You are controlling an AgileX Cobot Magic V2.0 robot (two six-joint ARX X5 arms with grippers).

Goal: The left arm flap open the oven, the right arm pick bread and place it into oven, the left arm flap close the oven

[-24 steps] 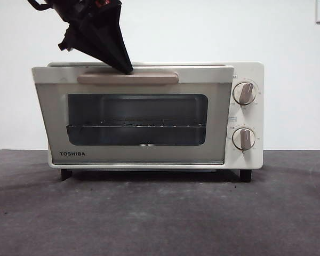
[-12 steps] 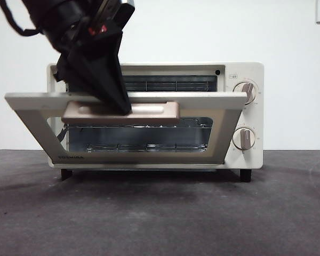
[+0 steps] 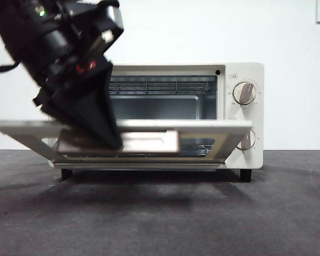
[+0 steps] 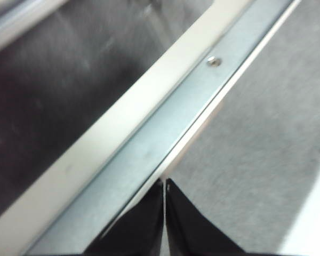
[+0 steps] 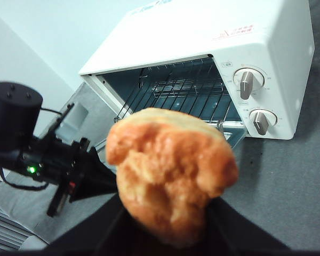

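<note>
The cream-white oven [image 3: 240,72] stands on the dark table with its door [image 3: 213,127] swung down almost level. My left gripper [image 3: 114,144] is shut, and its tip presses on the beige handle [image 3: 149,143]. The left wrist view shows the shut jaws [image 4: 164,184] against the door's edge [image 4: 149,144]. Inside the open cavity I see the wire rack [image 3: 160,85]. The golden-orange bread [image 5: 168,173] is held in my right gripper [image 5: 165,242], up in front of the open oven [image 5: 229,37]. The right arm is out of the front view.
Two round knobs [image 3: 244,93] sit on the oven's right panel. Dark grey table [image 3: 160,218] stretches in front of the oven. In the right wrist view, the left arm [image 5: 21,128] reaches in beside the lowered door. A white wall stands behind.
The oven door has swung from slightly open down to nearly level. My left gripper has come down and toward the camera with the handle.
</note>
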